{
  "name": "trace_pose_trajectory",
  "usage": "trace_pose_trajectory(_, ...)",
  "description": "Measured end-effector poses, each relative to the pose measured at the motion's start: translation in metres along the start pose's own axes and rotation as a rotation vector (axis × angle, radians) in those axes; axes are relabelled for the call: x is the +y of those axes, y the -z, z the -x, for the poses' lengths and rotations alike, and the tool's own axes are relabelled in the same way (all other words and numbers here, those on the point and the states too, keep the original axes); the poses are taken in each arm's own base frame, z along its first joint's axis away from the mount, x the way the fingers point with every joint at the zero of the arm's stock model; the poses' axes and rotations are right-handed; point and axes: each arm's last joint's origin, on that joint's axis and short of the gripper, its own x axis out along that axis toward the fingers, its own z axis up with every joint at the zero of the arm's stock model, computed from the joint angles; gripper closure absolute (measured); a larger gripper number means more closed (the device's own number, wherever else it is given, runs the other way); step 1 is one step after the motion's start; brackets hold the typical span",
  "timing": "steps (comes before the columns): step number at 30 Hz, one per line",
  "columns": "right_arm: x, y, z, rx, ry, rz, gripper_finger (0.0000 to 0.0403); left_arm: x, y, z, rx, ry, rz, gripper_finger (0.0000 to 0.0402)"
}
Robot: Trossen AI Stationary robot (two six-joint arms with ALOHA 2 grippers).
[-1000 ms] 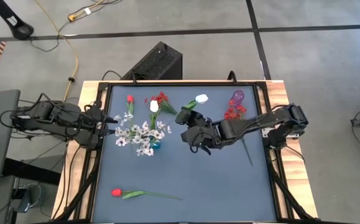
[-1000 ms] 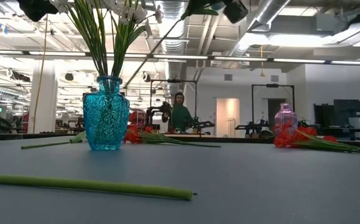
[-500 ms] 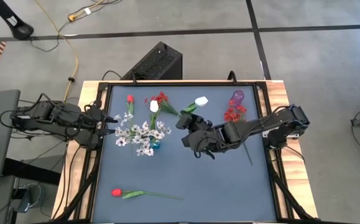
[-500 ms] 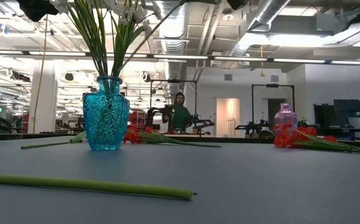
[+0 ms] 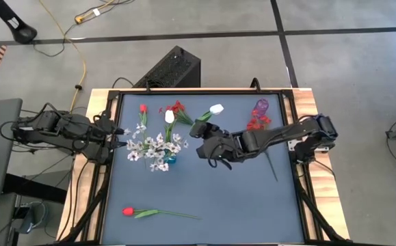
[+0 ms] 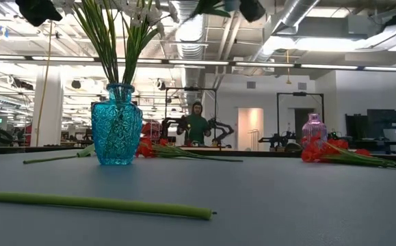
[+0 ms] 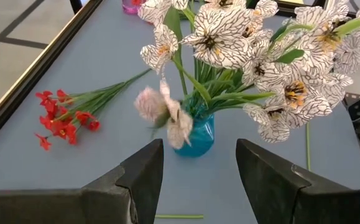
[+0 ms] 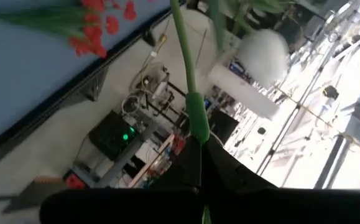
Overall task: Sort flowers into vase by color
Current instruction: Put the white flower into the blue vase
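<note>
- Dark table [image 5: 204, 198] only partly sorted; white sprays sit in the blue vase [image 6: 116, 124].
- My right gripper [image 5: 208, 140], clamped on a white tulip [image 5: 216, 108], just swung it vaseward; drop next, I reckon.
- Left gripper [image 5: 119, 131] waits, fingers apart.

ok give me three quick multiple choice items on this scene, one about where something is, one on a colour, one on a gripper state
1. Where does the lone red tulip lie?
A. inside the blue vase
B. on the mat at the near edge, apart from both vases
C. leaning on the pink vase

2. What colour is the bud of the flower held by the right gripper?
A. white
B. red
C. yellow

3. How is the left gripper?
A. shut on a stem
B. shut on the vase
C. open, holding nothing

Answers:
1 B: the high view shows it alone on the mat, far from the blue vase and pink vase.
2 A: the bud is white from above.
3 C: the left wrist view shows its fingers spread, nothing between them.
</note>
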Motion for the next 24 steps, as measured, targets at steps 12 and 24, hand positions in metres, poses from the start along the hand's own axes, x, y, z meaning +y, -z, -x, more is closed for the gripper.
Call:
trace_pose_trajectory(12, -0.001, -0.016, -0.016, 0.114, 0.022, 0.002, 0.0377, 0.0, 0.001, 0.0, 0.013, -0.004, -0.004, 0.0211)
trace_pose_trajectory(24, 0.004, -0.01, -0.008, 0.101, -0.028, 0.057, 0.0377, 0.0, 0.001, 0.0, 0.013, -0.005, -0.005, 0.0211)
